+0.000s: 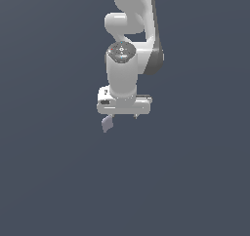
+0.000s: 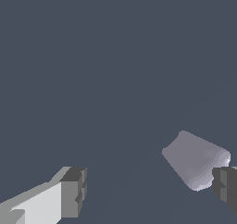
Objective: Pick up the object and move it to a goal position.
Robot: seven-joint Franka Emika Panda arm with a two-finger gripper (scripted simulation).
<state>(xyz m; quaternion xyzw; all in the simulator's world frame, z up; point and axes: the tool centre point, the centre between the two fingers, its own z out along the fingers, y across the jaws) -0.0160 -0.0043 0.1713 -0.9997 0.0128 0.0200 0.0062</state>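
From where I stand the arm hangs straight down, its claw (image 1: 121,116) spread wide and holding nothing. The object (image 1: 107,124), a small lilac-grey lump, sits on the table (image 1: 53,181) right under the finger on the exterior view's left, not in the middle of the gap. The other finger, on the exterior view's right, is well apart from it.

The wrist view says the same thing more sharply: the object (image 2: 196,161) lies hard against one dark fingertip pad (image 2: 225,183), touching or nearly so, while the opposite pad (image 2: 74,192) stands far off across bare table. Its long axis runs slantwise, neither along the line between the pads nor square to it.

So I reckon the piece is off-centre toward one finger. The claw would need to slide sideways toward the exterior view's left before closing, or that finger may come down on the object and nudge it away.
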